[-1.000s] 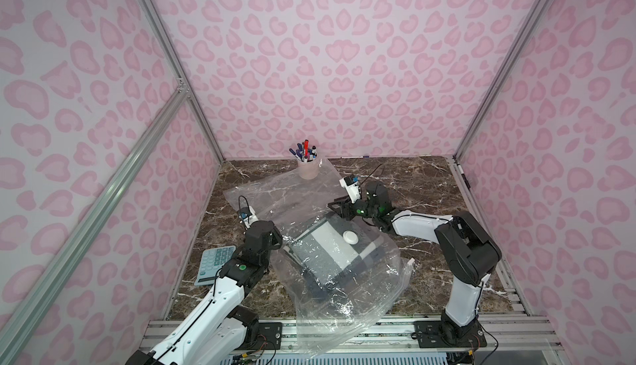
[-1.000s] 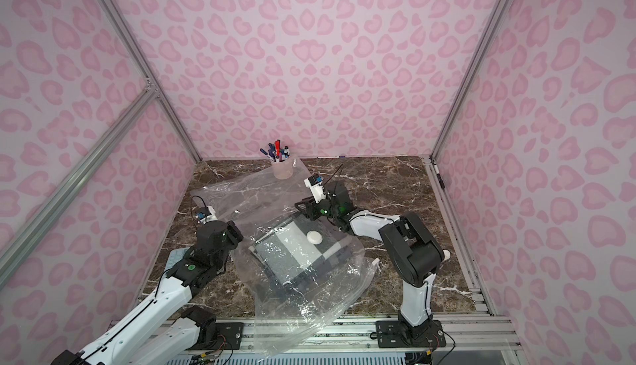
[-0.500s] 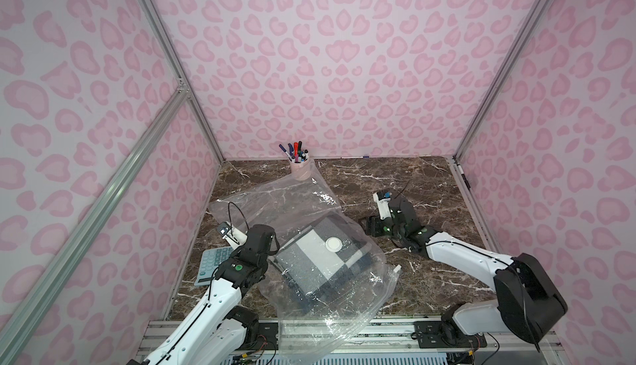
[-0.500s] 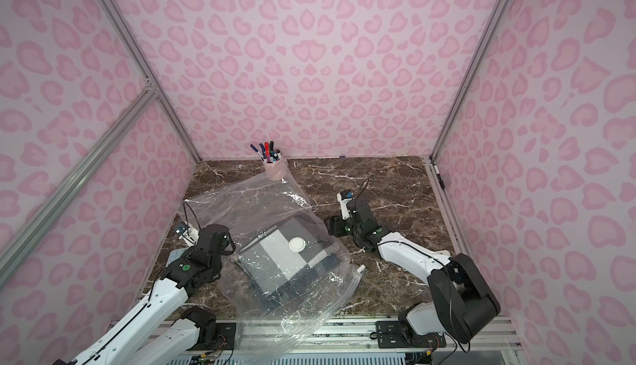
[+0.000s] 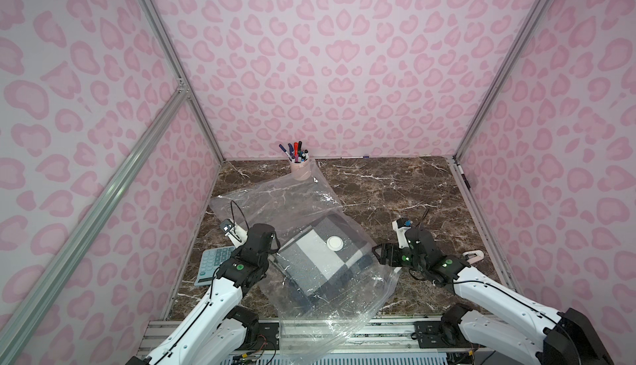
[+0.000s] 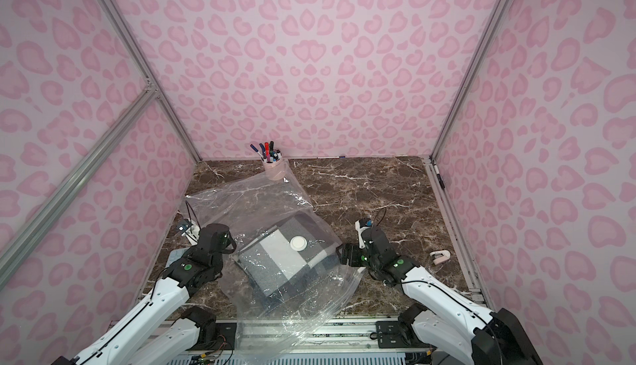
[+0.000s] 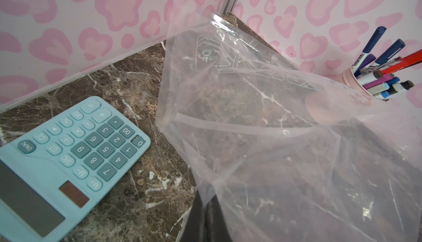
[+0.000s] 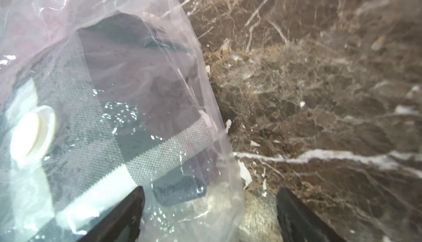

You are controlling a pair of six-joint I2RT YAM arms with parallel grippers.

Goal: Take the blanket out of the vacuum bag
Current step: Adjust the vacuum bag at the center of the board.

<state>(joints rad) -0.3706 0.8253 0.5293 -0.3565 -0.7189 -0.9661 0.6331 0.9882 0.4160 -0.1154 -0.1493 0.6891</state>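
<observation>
**Operator:** Report the work surface and the largest item.

**Technician:** The brown marble-pattern desk (image 5: 395, 187) carries the large crinkly clear plastic vacuum bag (image 5: 285, 201), which lies left of centre. Its far corner rests against the pen cup. Its near end overhangs the desk's front edge onto the metal rail.

**Operator:** Where are the contents?

**Technician:** The folded grey, dark and white checked blanket (image 5: 320, 267) is inside the vacuum bag, in its middle, directly under the valve.

**Operator:** Gripper status?

**Technician:** The left gripper (image 7: 205, 206) is fully closed and pinches the bag film at the bag's left side. The right gripper (image 8: 210, 189) has its jaws spread wide at the bag's right side. The film edge lies between the jaws, but nothing is clamped.

**Operator:** What else is there?

**Technician:**
- A pale blue flat plastic calculator (image 7: 68, 156) lies on the desk by the left wall, just beside the bag.
- A pink cup of marker pens (image 5: 300, 169) stands upright at the back wall.
- The round white valve disc (image 5: 335, 242) sits on the bag's upper face, over a grey square of the blanket.
- A small white plastic clip (image 5: 473, 256) lies on the desk near the right wall, well apart from the bag.
</observation>
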